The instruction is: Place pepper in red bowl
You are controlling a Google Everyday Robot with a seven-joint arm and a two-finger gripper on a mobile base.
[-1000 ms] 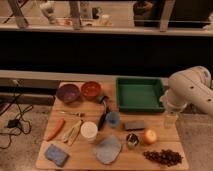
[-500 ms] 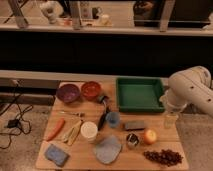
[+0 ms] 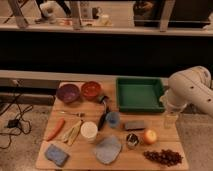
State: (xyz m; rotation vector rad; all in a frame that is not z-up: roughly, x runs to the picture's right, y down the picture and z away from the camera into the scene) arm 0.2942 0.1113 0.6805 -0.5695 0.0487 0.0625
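The pepper (image 3: 55,129) is lying near the left edge of the desk (image 3: 82,156), its long axis slanting from near-left to far-right. The tool (image 3: 170,114) is hanging at the desk's right edge, so the pepper is sitting well apart to its left. The tool is open and is not holding anything. The red bowl (image 3: 91,90) is waiting farther back, beyond the pepper.
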